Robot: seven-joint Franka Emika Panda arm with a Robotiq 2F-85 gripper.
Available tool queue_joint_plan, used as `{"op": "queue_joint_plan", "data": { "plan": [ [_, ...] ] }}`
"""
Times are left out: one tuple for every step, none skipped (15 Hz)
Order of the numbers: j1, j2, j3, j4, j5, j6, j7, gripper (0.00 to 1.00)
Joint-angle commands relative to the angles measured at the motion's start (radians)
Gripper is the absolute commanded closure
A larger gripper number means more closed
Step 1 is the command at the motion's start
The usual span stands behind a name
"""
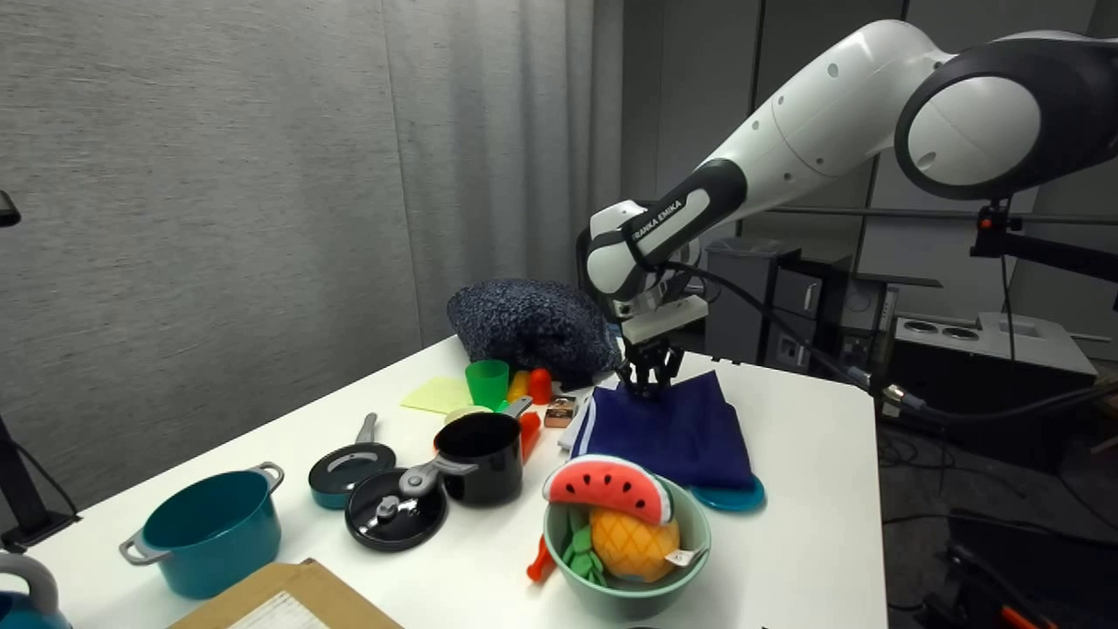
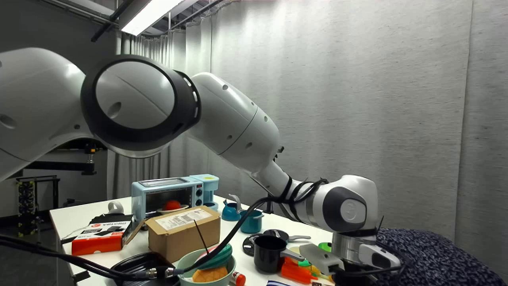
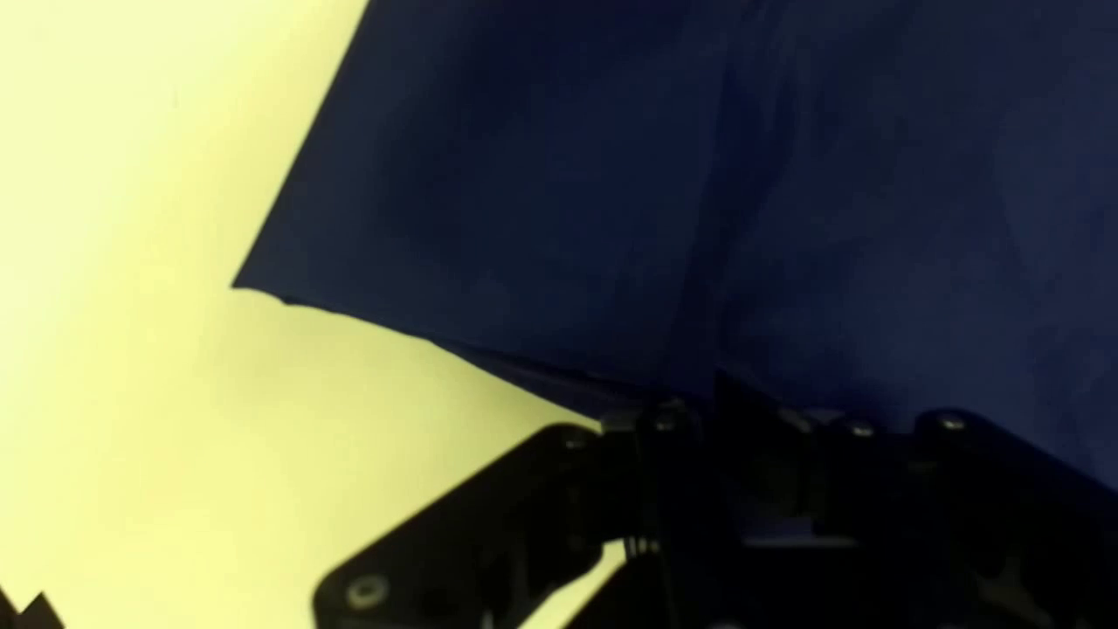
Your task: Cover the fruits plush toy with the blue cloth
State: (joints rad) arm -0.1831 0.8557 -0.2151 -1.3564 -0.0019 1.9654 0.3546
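Observation:
The blue cloth (image 1: pixel 668 432) lies rumpled on the white table and fills much of the wrist view (image 3: pixel 541 192). My gripper (image 1: pixel 646 384) is at the cloth's far edge, pointing down. In the wrist view the fingertips (image 3: pixel 712 419) are close together and look shut on the cloth's edge, with a fold running into them; the dark picture hides the exact contact. The fruit plush toys, a watermelon slice (image 1: pixel 611 486) and a pineapple (image 1: pixel 633 543), sit in the pale green bowl (image 1: pixel 701 524), apart from the cloth. The bowl shows in both exterior views (image 2: pixel 183 262).
A navy bumpy mound (image 1: pixel 533 328) stands beside the gripper. A black pot (image 1: pixel 480 463), lids, a green cup (image 1: pixel 486 383) and small toys lie beside the cloth. A teal disc (image 1: pixel 734 499) pokes from under it. A cardboard box (image 2: pixel 184 234) stands near the bowl.

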Motion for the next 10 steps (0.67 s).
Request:
{"op": "queue_joint_plan", "data": {
  "plan": [
    [0.027,-0.062,0.002,-0.031,-0.013,0.002,-0.009,0.64],
    [0.033,-0.066,0.001,-0.027,-0.019,-0.002,-0.012,0.62],
    [0.026,-0.073,-0.002,-0.028,-0.023,-0.009,-0.029,0.56],
    [0.021,-0.073,0.002,-0.027,-0.022,-0.019,-0.039,0.47],
    [0.016,-0.072,0.005,-0.024,-0.018,-0.027,-0.047,0.41],
    [-0.004,-0.077,0.0,-0.029,-0.018,-0.039,-0.074,0.32],
    [-0.017,-0.08,-0.004,-0.033,-0.019,-0.049,-0.095,0.25],
    [-0.029,-0.078,-0.009,-0.034,-0.021,-0.058,-0.112,0.18],
    [-0.049,-0.073,-0.009,-0.029,-0.017,-0.074,-0.146,0.1],
    [-0.067,-0.07,-0.008,-0.027,-0.015,-0.082,-0.175,0.03]
  ]
}}
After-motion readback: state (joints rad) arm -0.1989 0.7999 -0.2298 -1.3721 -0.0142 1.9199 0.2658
